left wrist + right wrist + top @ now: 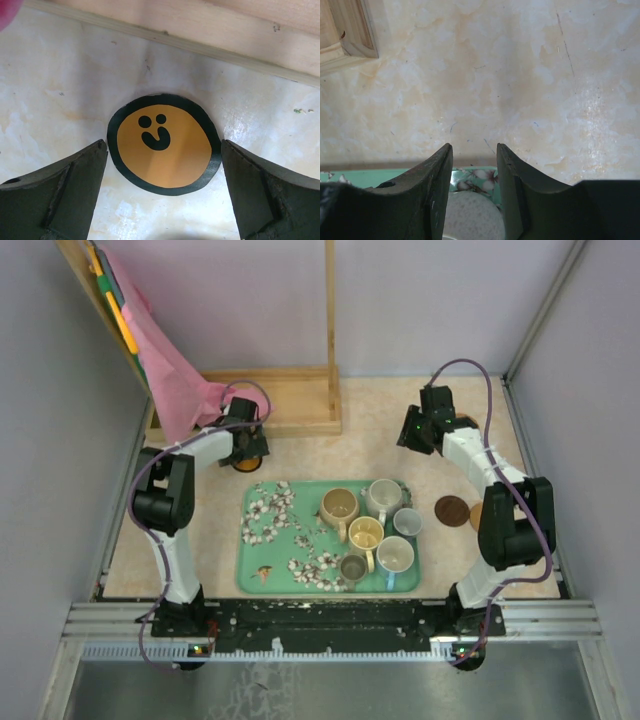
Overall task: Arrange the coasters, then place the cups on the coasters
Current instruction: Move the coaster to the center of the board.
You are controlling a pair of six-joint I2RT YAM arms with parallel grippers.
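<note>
The left gripper (pixel 164 146) is wide open over a round orange smiley-face coaster (pixel 167 167) lying on the desk (pixel 60 90). The small mugs (pixel 366 533) sit on the green flowery tray (pixel 262 575), and the right gripper (pixel 474 150) is open a little, holding nothing.

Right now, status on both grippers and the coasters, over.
Left gripper open over smiley coaster, not gripping. Right gripper part open, empty, over table. Six cups on green tray. Wooden frame close beyond coaster.

cups (pixel 365 533): 6 | coasters (pixel 452 510): 4 (two half hidden) | tray (pixel 312 496): 1
</note>
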